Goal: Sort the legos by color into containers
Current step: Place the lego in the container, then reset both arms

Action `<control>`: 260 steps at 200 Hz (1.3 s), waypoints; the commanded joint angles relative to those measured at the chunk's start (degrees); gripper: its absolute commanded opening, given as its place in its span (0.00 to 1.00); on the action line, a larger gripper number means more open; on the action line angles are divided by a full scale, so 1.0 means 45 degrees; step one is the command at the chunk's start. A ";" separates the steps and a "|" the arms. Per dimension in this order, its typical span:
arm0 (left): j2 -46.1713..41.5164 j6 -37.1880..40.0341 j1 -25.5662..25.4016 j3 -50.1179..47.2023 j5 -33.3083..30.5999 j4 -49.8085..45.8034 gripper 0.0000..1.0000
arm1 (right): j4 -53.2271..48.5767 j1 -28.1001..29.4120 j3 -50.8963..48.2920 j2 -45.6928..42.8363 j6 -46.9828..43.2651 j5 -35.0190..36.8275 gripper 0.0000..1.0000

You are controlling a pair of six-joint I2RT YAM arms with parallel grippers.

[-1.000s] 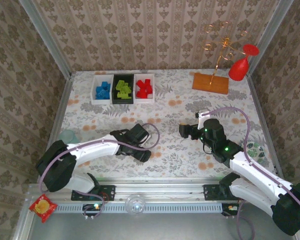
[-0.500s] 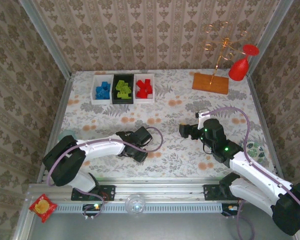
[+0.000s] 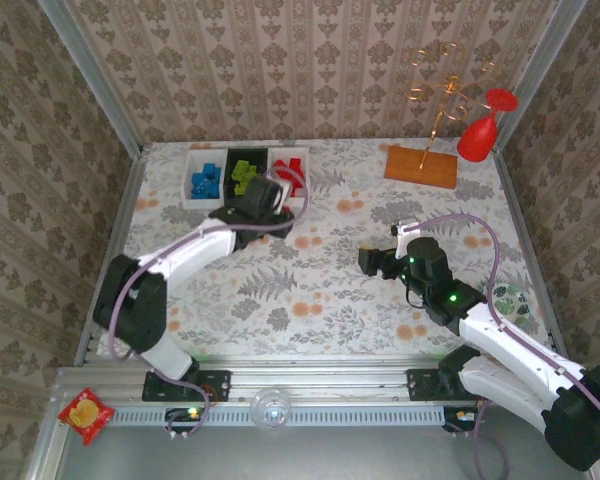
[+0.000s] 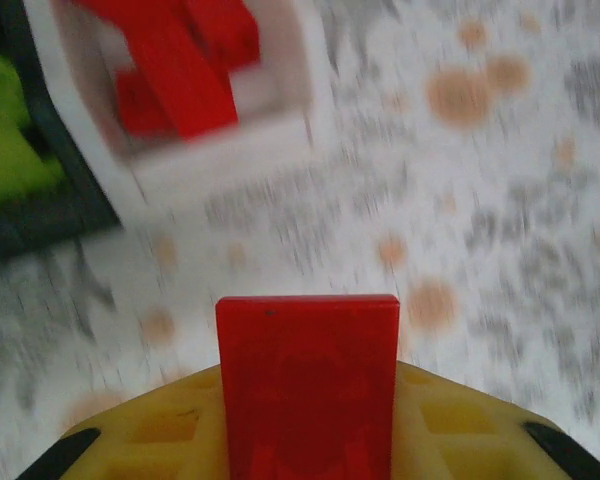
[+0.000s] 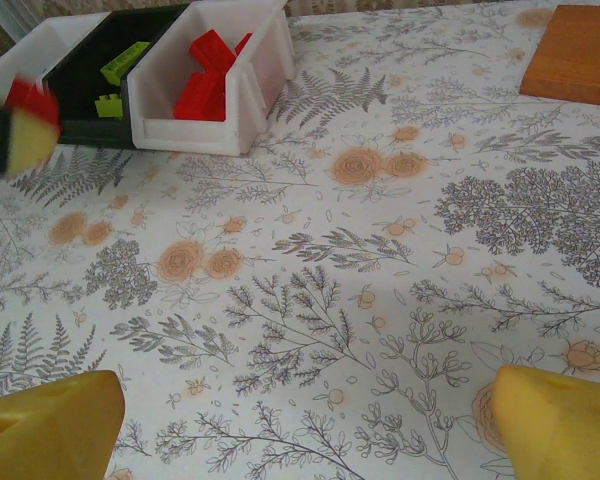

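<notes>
Flowery table (image 3: 330, 300) under it all. Three containers in a row at the far left of it: left white bin (image 3: 202, 203) with blue legos (image 3: 205, 182), black bin (image 3: 230, 188) with green legos (image 3: 245, 172), right white bin (image 5: 195, 125) with red legos (image 5: 205, 85). Left gripper (image 3: 265, 195) right at the near edge of the black and right white bins, clamped on a red lego (image 4: 307, 385). Right gripper (image 5: 305, 415) mid-table, well apart from the bins, fingers spread wide.

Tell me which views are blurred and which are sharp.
Left wrist: tablecloth and white bin smeared by motion, held red lego crisp. Right wrist: tablecloth sharp, left gripper at the left edge smeared. Top external: sharp except the moving left arm, evenly lit.
</notes>
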 commanded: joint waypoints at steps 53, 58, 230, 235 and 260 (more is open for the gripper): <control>0.6159 0.0959 0.1248 0.7547 0.0262 -0.0595 0.31 | 0.0038 0.0101 0.0149 -0.0026 -0.0166 0.0399 0.96; 0.6575 0.0974 0.1312 0.8102 0.0193 -0.0855 0.33 | 0.0038 0.0096 0.0153 -0.0026 -0.0180 0.0399 0.96; -0.3936 0.1882 0.1945 -0.3536 -0.2030 0.5118 0.95 | -0.1300 0.0056 0.0614 -0.0550 -0.1610 0.6321 1.00; -0.4475 0.1788 0.2296 -0.4209 -0.2174 0.5441 0.98 | -0.1247 0.0038 0.0624 -0.0524 -0.1785 0.6757 1.00; -0.6827 0.2035 0.3460 -0.7165 -0.2150 0.6772 1.00 | -0.0018 -0.0765 0.0035 -0.0418 -0.2747 0.7633 1.00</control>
